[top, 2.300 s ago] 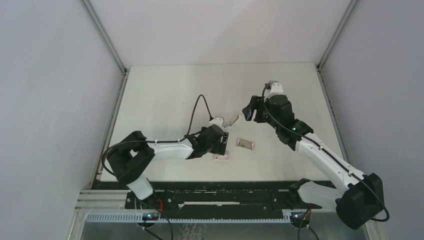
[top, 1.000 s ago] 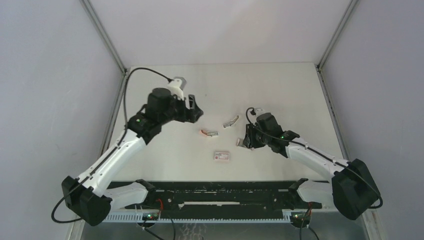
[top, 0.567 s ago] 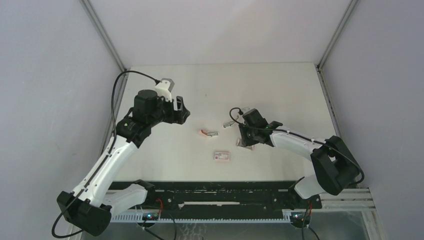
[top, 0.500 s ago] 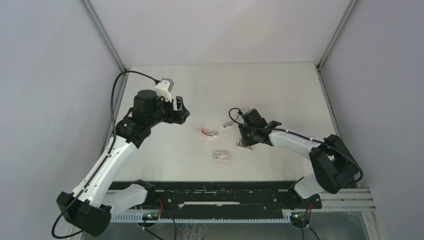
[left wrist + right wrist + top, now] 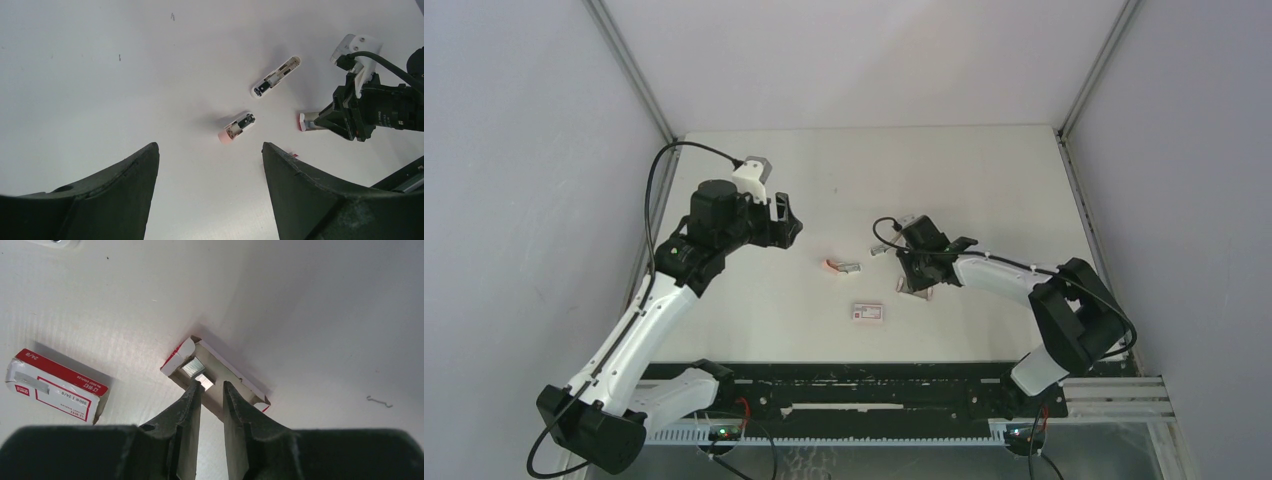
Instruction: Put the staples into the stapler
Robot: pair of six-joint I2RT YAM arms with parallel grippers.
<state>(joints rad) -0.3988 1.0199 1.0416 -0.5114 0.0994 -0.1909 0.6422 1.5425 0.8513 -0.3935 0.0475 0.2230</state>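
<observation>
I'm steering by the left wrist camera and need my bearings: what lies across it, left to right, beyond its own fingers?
Pink-ended stapler part → long white stapler part → open staple tray → right gripper.

Table [image 5: 325, 300] is a smooth matt off-white top with a few faint specks. The staples [image 5: 196, 369] are the only really shiny thing, bright silvery metal. Their open box [image 5: 231, 375] looks like plain tan card inside, white and red outside. The closed staple box [image 5: 55, 385] is printed card too. The right gripper [image 5: 211, 384] and left gripper [image 5: 210, 146] look like matt black plastic. The long stapler piece [image 5: 276, 77] has a white plastic shell with darker metal inside, and the short stapler piece [image 5: 237, 128] is the same with a pink end.
</observation>
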